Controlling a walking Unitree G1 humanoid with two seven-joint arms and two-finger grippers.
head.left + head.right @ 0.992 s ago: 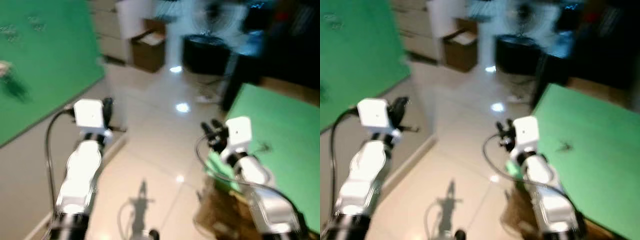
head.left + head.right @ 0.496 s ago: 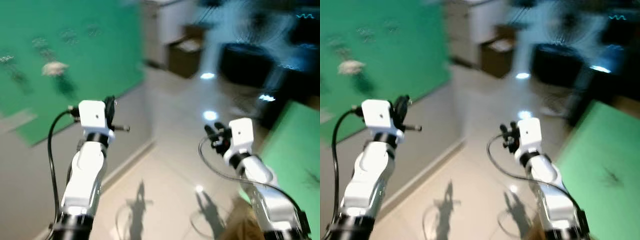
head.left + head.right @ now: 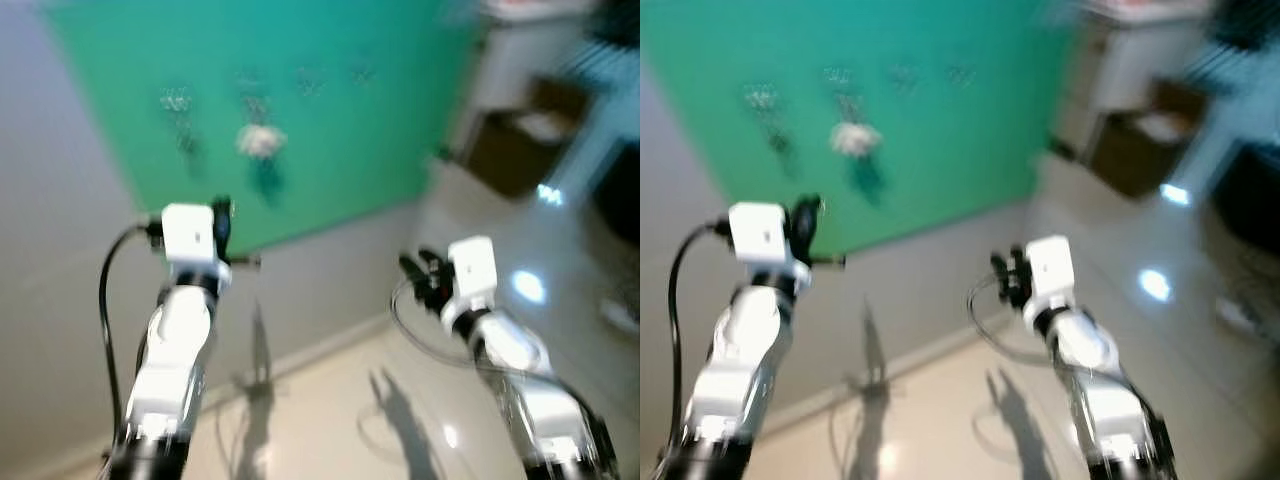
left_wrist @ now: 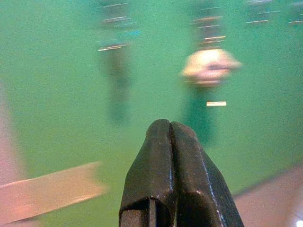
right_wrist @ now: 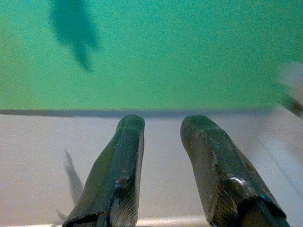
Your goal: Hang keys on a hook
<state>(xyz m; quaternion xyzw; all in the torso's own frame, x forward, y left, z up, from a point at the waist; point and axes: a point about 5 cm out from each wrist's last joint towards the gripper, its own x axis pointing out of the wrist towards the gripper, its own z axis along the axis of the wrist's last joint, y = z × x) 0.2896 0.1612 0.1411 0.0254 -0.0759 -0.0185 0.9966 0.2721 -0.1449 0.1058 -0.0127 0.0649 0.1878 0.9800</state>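
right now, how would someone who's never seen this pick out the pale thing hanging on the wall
Find the big green panel fixed to the grey wall ahead. A row of small blurred hooks runs along its upper part. The pale lump hangs just under that row, near the middle, and it is the one whitish blob against the green; the blur hides what it is.

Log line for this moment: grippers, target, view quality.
left gripper: shut, raised toward green board | right gripper: open, nothing between fingers | pale object hangs on board | head views blurred
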